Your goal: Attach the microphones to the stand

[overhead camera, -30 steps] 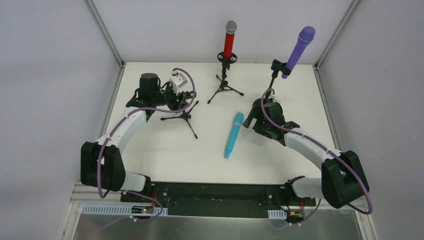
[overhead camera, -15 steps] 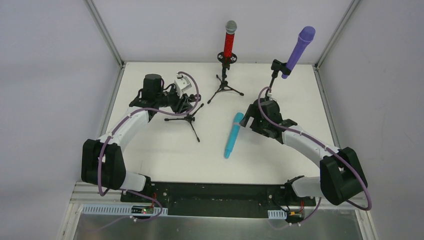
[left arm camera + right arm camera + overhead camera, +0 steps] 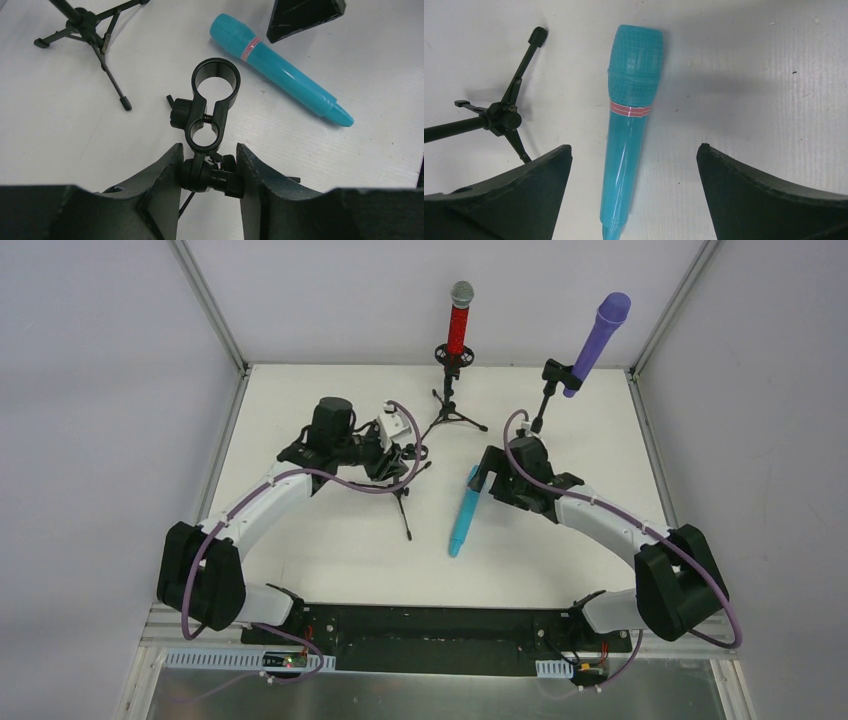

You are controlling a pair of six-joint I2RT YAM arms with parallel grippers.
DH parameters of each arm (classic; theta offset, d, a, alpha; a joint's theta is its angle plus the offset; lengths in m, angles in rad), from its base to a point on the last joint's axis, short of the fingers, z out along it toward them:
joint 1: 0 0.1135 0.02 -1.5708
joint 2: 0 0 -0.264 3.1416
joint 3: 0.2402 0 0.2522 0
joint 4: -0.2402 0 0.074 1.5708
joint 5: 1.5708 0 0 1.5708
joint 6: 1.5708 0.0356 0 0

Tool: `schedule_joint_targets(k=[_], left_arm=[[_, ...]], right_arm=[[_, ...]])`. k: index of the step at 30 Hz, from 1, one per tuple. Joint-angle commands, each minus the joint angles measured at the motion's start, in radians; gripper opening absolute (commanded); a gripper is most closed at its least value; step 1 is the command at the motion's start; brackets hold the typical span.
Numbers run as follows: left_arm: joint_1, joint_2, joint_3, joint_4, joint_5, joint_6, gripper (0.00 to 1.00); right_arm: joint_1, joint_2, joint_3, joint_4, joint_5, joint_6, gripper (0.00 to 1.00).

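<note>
Top external: red microphone [image 3: 459,320] and purple microphone [image 3: 597,343] sit clipped; cyan microphone [image 3: 465,510] lies on the counter [image 3: 340,560]. Left wrist: our left claw [image 3: 210,150] clamps the empty stand [image 3: 205,112] by its neck. Right wrist: our right claw [image 3: 634,149] gapes astride the cyan microphone, untouching; we fear an off-centre close rolling it away

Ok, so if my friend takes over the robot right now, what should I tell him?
The left hand is shut on the last stand, just below its empty clip.
The right hand is open above the cyan microphone, which lies flat on the table, not gripped.
Done: the red microphone and the purple microphone are mounted at the back.
Left to do: pick up the cyan one and fit it into the held stand's clip.
</note>
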Motion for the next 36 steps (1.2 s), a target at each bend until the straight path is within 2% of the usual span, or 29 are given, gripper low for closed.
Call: schedule_joint_targets(k=[1,11,12,15,16,18,20,22,24,36], left_arm=[[-0.069,-0.031,-0.003,0.018,-0.050,0.011,0.00],[-0.100,-0.003,-0.013,0.058,-0.038,-0.015,0.00],[-0.100,-0.009,-0.016,0.058,-0.030,-0.009,0.06],[-0.100,-0.028,-0.028,0.058,-0.001,0.018,0.44],[-0.100,-0.034,-0.031,0.058,0.008,0.031,0.52],[-0.100,-0.045,-0.039,0.061,0.010,0.042,0.68],[-0.101,-0.060,-0.048,0.061,0.007,0.054,0.79],[-0.101,-0.078,-0.062,0.097,0.002,0.054,0.96],[-0.100,-0.099,-0.081,0.132,0.001,0.050,0.99],[-0.078,-0.253,-0.209,0.444,-0.067,-0.098,0.99]], right_arm=[[0.016,0.026,0.057,-0.006,0.029,0.028,0.99],[0.038,0.093,0.085,-0.025,0.032,0.035,0.99],[0.040,0.098,0.087,-0.024,0.033,0.034,0.99],[0.044,0.109,0.090,-0.026,0.033,0.032,0.99],[0.046,0.112,0.092,-0.025,0.034,0.030,0.99],[0.048,0.118,0.094,-0.026,0.037,0.026,0.99],[0.051,0.124,0.095,-0.025,0.042,0.025,0.99],[0.054,0.129,0.098,-0.024,0.043,0.021,0.99],[0.057,0.137,0.104,-0.025,0.042,0.016,0.99],[0.063,0.146,0.125,-0.042,0.044,-0.002,0.99]])
